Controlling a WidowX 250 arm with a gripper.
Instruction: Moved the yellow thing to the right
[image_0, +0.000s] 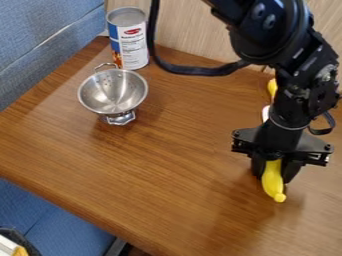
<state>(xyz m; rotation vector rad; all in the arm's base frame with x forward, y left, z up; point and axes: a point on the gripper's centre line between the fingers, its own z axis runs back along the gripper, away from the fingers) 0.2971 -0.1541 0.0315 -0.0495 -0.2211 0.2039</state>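
A: Status of black two-finger gripper (273, 178)?
B: Pointing down, R side of brown wooden table (180, 170); jaws clamped on smooth yellow banana-shaped thing (272, 186).
A: Its pos.?
B: Btwn the fingers, rounded tip twd near edge. Can't tell if it touches the tbl.
A: Rest?
B: Upper L: shiny metal footed colander (113, 92), upright, just in front of blue-and-white metal can (130, 42), also upright.

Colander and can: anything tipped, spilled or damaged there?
Nothing stands out: the colander sits upright on its base and the can stands upright behind it, with no spill or damage visible.
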